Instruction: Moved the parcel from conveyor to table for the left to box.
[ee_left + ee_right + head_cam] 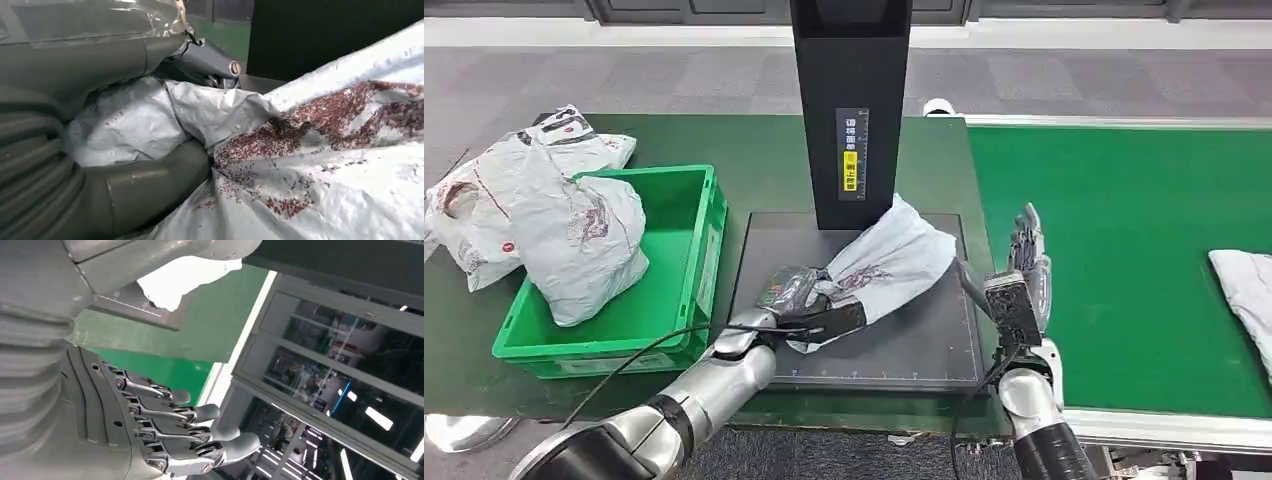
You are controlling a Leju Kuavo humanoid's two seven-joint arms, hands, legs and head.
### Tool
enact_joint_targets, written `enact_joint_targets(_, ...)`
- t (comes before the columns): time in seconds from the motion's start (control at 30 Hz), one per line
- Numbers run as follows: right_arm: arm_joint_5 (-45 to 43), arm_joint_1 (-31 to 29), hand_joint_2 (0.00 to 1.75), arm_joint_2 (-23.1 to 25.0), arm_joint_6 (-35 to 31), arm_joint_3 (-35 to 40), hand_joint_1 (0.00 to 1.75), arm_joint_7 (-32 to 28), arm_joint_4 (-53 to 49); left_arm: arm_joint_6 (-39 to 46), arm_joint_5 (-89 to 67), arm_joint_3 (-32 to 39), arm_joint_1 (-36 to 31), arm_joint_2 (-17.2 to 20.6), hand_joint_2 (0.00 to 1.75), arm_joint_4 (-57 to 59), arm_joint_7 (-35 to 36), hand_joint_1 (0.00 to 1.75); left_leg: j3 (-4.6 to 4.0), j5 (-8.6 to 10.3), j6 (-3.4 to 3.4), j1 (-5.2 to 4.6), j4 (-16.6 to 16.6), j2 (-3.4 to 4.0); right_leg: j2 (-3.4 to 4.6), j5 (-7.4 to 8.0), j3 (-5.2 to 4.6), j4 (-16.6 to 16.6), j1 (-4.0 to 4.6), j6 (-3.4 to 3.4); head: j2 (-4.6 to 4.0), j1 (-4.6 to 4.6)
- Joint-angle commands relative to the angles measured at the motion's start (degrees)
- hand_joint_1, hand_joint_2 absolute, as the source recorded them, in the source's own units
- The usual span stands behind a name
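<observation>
Dark scale plate: parcel on it, left hand gripping near end; right hand spread, apart.

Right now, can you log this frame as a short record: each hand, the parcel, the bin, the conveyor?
left hand: grips the near end of the parcel
right hand: open, holding nothing, raised by the platform's right edge
parcel: grey bag lying on the dark platform
green bin: one grey bag inside, another draped over its far-left rim
conveyor: another grey bag at far right
</observation>
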Motion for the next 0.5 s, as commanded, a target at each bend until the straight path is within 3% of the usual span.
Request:
enact_joint_targets(0.03,-0.2,1.3,1.75,0.4,-0.4,-3.6,0.0,-0.5,-0.8,10.5,1.3,9.7,0.9,2.3,1.75,-4.7,-1.1,1.75,0.08,-0.03,0.0,0.04,-0.1,0.05,0.05,0.0,0.08,-0.1,0.04,-0.02,0.0,0.0)
enact_joint_targets(0.1,-0.4,2.5,1.75,0.6,-0.9,-4.0,0.0,-0.5,-2.2,18.2,4.9,14.9,2.9,3.4,1.75,-12.2,-4.4,1.75,0.15,-0.01,-0.01,0.05,-0.2,0.06,0.06,0.02,0.15,-0.2,0.06,-0.05,0.0,0.0)
enact_joint_targets(0.2,-0.1,3.3,1.75,0.7,-1.1,-4.3,0.0,-0.2,-2.6,18.8,7.8,24.4,9.3,6.6,1.75,-33.2,-6.8,1.75,-0.07,-0.04,-0.02,0.04,0.0,0.08,0.08,0.0,-0.09,0.0,0.05,-0.03,0.0,0.0)
enact_joint_targets(0.4,-0.1,3.0,1.75,0.8,-1.1,-4.3,0.0,-0.3,-2.2,19.2,7.6,25.0,10.2,6.1,1.75,-34.0,-6.9,1.75,0.13,-0.08,-0.05,0.05,-0.1,0.38,0.38,-0.01,-0.03,-0.1,0.07,-0.05,0.0,0.0)
enact_joint_targets(0.47,-0.7,2.8,1.75,1.0,-0.8,-4.8,0.0,-0.2,-1.6,19.9,3.5,35.9,12.1,3.5,1.75,-40.9,-11.3,1.75,0.03,-0.05,-0.03,0.07,-0.1,0.2,0.24,-0.03,-0.04,-0.1,0.08,-0.03,0.0,0.0)
enact_joint_targets(0.5,-0.9,2.9,1.75,1.0,-0.6,-4.9,0.0,-0.3,-1.6,19.9,3.7,36.7,12.4,4.0,1.75,-41.8,-11.6,1.75,-0.09,-0.06,-0.02,0.05,0.0,0.25,0.24,-0.03,-0.16,0.0,0.05,-0.02,0.0,0.0)
